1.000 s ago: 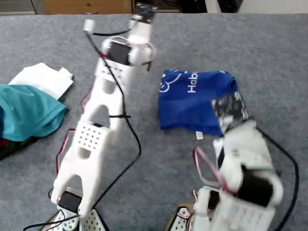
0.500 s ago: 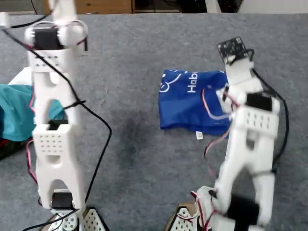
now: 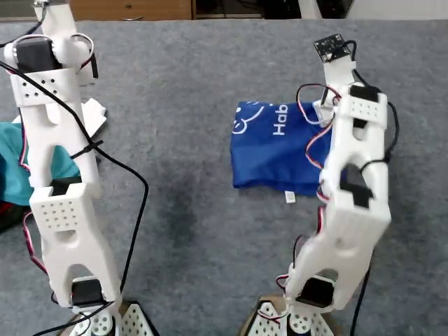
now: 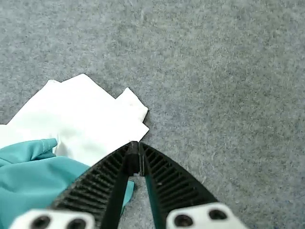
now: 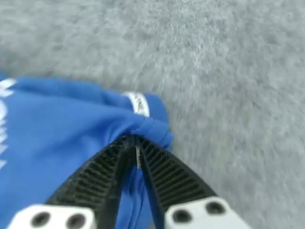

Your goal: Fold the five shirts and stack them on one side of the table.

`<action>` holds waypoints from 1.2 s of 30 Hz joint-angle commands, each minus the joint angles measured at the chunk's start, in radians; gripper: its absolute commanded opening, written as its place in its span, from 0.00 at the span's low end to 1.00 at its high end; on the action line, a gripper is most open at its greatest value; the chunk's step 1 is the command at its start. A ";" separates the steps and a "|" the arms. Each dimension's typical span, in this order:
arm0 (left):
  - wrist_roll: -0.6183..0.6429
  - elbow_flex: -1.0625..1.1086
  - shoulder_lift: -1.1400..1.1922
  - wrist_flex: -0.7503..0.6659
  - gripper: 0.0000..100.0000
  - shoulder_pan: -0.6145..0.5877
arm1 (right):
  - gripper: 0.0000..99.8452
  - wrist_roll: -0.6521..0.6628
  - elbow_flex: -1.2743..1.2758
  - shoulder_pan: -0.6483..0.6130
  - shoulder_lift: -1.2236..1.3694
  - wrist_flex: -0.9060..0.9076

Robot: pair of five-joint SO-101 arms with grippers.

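Observation:
A folded blue shirt (image 3: 273,147) with white print lies flat in the middle of the grey table. My right arm (image 3: 357,140) stretches over its right side. The right gripper (image 5: 133,141) is shut, its tips at the shirt's far right corner (image 5: 143,121) beside a white label (image 5: 137,103). At the table's left lie a white shirt (image 3: 92,115) and a crumpled teal shirt (image 3: 10,164). My left arm (image 3: 52,140) stands over them. The left gripper (image 4: 137,160) hovers shut, nothing in it, above the edge of the white shirt (image 4: 81,114) and the teal shirt (image 4: 33,176).
A dark and red bundle (image 3: 8,210) peeks out at the left edge under the teal shirt. Wooden furniture (image 3: 126,8) runs behind the table's far edge. Bare grey cloth (image 3: 182,224) lies between the two arms and in front of the blue shirt.
The left arm swung from the table's middle to the far left, over the shirt pile. The right arm came down and extended over the blue shirt's right side.

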 commanded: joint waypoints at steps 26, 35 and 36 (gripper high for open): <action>0.000 0.000 -0.064 0.012 0.02 -0.017 | 0.00 -0.087 -0.745 0.012 0.177 0.890; 0.000 0.000 -0.058 0.012 0.02 -0.008 | 0.03 -0.137 -0.323 0.030 -0.114 0.887; 0.000 0.000 -0.056 0.012 0.02 -0.008 | 0.06 -0.149 -0.289 0.030 -0.142 0.887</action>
